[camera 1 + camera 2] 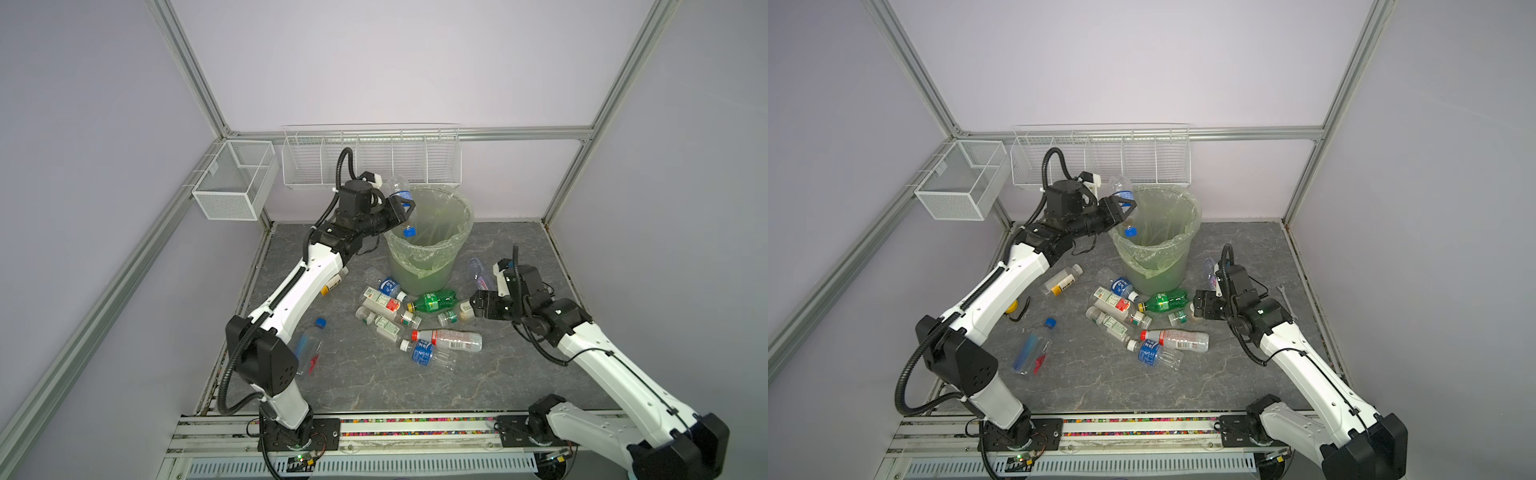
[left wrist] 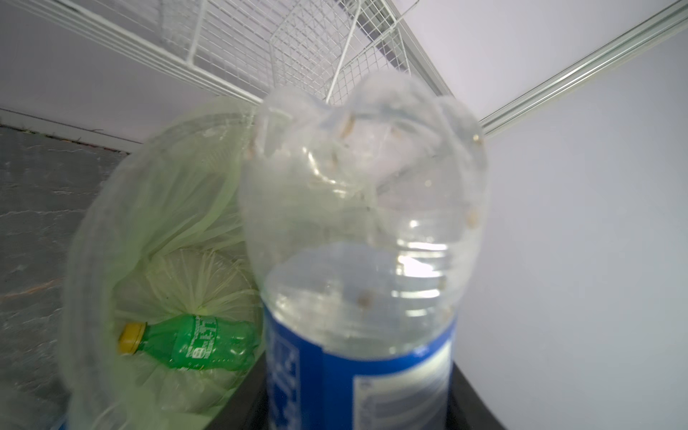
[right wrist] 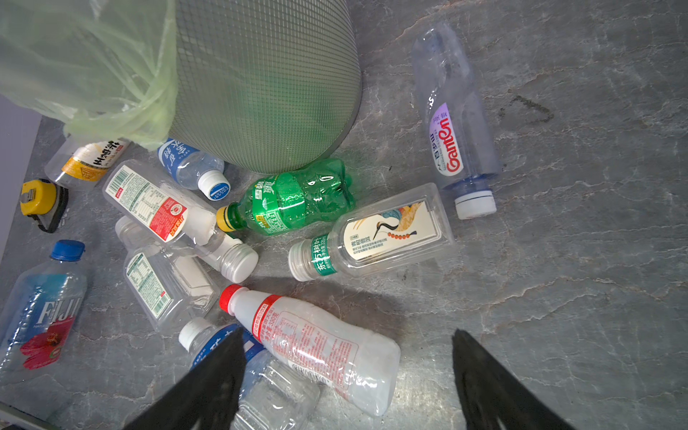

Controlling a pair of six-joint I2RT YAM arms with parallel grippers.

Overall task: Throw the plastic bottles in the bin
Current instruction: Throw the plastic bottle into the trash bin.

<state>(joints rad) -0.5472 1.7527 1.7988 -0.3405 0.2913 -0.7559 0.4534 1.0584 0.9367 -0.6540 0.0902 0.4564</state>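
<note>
The drop step is in hand: the left gripper point(image 1: 405, 209) is clamped on a clear bottle with a blue label point(image 1: 399, 192), tipped cap-down just inside the rim of the bin point(image 1: 455, 245), on the side towards the desk's left edge. The bin stands near the far edge of the desk point(image 1: 519, 374), about midway along it. The left wrist view shows a green bottle point(image 2: 193, 342) lying on the bin's lined bottom. The right gripper point(image 3: 346, 335) hangs with jaws wide and empty above the pile on the desk in front of the bin, with a red-capped white bottle point(image 3: 316, 346) right under it. Next, I judge, the left jaws need only open, since the cap is past the rim. The bottle's base pokes out over the rim, so a slight push inward would make a clean fall surer. About ten bottles lie on the desk to clear
</note>
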